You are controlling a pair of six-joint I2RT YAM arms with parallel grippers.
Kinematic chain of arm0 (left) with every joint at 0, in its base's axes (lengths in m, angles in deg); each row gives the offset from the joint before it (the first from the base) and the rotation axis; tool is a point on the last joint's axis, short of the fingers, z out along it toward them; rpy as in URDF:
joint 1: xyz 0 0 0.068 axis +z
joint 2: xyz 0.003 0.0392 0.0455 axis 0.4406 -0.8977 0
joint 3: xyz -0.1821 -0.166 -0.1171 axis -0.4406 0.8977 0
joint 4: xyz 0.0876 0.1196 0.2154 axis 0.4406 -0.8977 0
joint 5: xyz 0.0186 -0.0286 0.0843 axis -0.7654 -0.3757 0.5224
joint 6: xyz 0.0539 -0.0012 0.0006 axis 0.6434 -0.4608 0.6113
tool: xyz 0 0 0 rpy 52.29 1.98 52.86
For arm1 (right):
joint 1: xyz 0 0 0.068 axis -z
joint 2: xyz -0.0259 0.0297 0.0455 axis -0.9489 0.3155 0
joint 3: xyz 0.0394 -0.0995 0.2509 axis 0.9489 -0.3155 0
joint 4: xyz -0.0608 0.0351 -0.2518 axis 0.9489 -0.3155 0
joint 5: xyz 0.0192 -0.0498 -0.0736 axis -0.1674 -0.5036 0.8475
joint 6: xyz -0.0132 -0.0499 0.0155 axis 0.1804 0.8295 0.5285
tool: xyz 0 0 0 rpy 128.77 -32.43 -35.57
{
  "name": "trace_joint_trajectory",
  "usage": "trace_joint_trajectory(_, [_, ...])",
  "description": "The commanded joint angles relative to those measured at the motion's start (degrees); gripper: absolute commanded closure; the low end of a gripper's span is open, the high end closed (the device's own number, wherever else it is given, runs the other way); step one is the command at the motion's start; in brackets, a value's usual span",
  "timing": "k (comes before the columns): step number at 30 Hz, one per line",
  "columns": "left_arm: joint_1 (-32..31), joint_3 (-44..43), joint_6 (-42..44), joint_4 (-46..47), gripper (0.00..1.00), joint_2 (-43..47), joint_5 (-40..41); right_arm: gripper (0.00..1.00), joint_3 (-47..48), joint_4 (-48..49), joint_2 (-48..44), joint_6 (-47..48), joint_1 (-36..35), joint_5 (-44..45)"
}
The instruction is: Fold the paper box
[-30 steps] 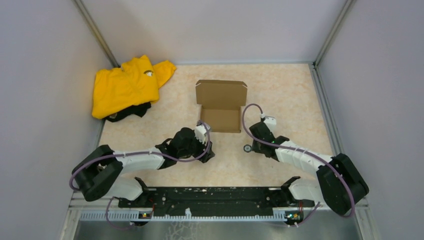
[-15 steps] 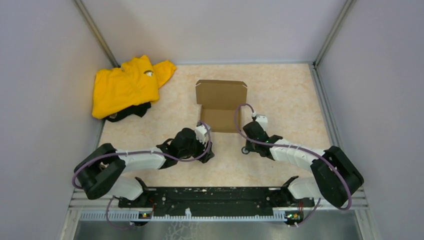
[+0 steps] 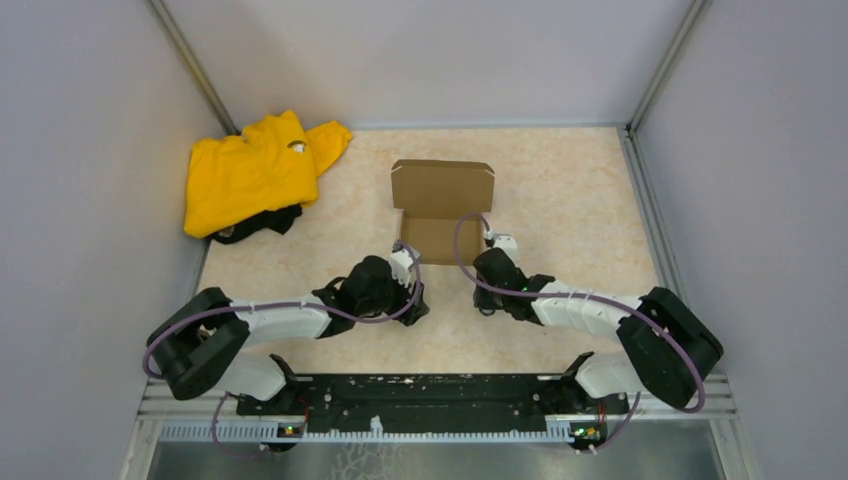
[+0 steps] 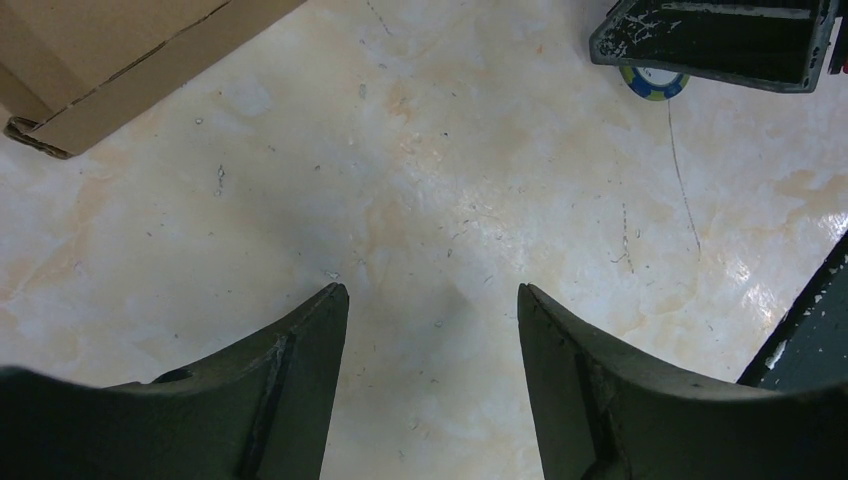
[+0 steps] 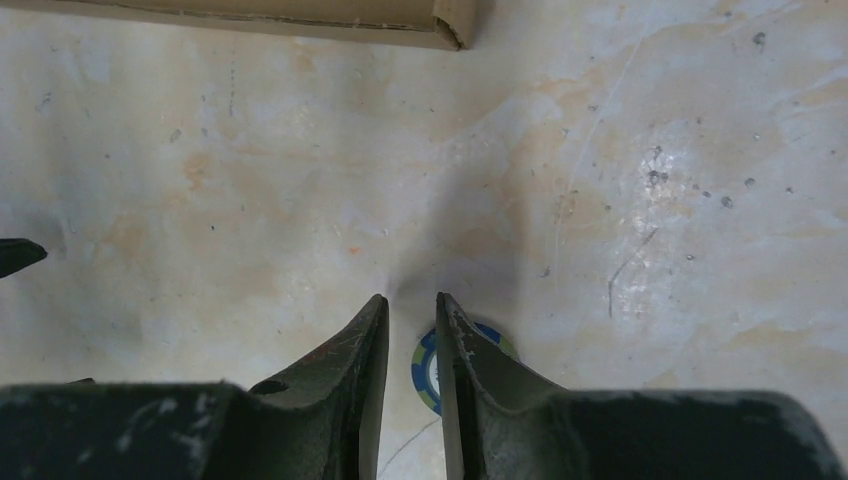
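paper box (image 3: 442,208) lying crosswise, lid flap on far side, left gripper (image 4: 430,295) spread, empty, right gripper (image 5: 410,300) barely ajar

Plain brown cardboard paper box (image 3: 442,210): matt, unprinted, raw fibrous cut edges. Cream-and-orange marbled desk (image 3: 570,190): smooth, slight sheen, fine scratches and dark specks; crumpled yellow cloth garment (image 3: 250,170): soft, matt, creased. Fingers of left pincer (image 4: 432,300) and right pincer (image 5: 412,305): dark matt plastic, scuffed pale along the edges.
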Motion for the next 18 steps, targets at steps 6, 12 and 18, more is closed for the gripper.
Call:
trace_joint_trajectory(6, [-0.36,0.37,-0.04,2.68,0.32,1.36,-2.38,0.74,2.14,-13.90,-14.35,1.21,-0.62,6.96])
trace_joint_trajectory(12, [-0.37,-1.14,0.89,4.33,0.39,-0.89,-5.41,0.76,0.97,-19.69,-14.88,-1.26,-0.66,5.12])
trace_joint_trajectory(18, [-0.36,-2.59,2.44,4.86,0.39,-2.37,-7.53,0.76,-2.06,-22.38,-16.87,-4.27,-0.68,5.47])
